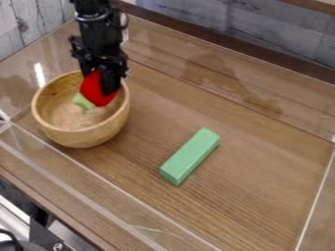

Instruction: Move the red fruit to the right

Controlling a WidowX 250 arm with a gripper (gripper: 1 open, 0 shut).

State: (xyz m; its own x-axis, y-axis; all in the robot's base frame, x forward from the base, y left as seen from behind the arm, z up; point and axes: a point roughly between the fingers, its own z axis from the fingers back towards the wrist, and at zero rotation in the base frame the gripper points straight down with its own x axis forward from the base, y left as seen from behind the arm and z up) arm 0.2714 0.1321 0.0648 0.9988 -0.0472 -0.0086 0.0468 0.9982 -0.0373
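The red fruit is a small glossy red piece with a light green leafy end pointing down-left. It hangs just above the right side of the wooden bowl, clamped between the black fingers of my gripper. The gripper points straight down and is shut on the fruit, whose upper part is hidden behind the fingers. The black arm rises from there to the top edge of the picture.
A green rectangular block lies at an angle on the wooden tabletop, to the right of the bowl. Clear plastic walls fence the work area at the front and on both sides.
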